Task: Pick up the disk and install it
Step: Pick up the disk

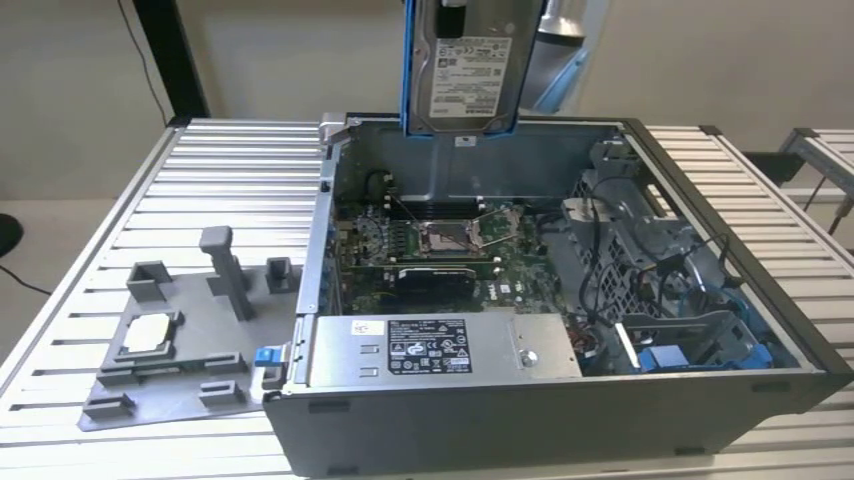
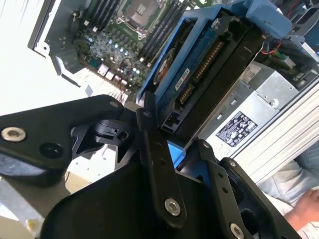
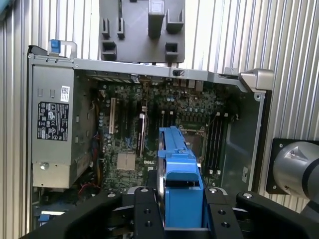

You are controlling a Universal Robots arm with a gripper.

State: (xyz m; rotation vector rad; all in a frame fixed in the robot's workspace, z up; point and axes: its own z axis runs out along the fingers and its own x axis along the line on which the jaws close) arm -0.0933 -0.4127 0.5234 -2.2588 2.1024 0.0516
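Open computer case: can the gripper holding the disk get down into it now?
Probably yes: the case lies open on top, and the disk, clamped between the fingers, hangs above it with nothing between.

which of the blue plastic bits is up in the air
The blue carrier around the disk, gripped by the claw upright above the open case. The blue tab at the case's corner and the blue piece inside it sit low.

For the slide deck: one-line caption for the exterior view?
Blue-framed disk held upright above the open computer case, grey fixture plate beside the case on the slatted table.
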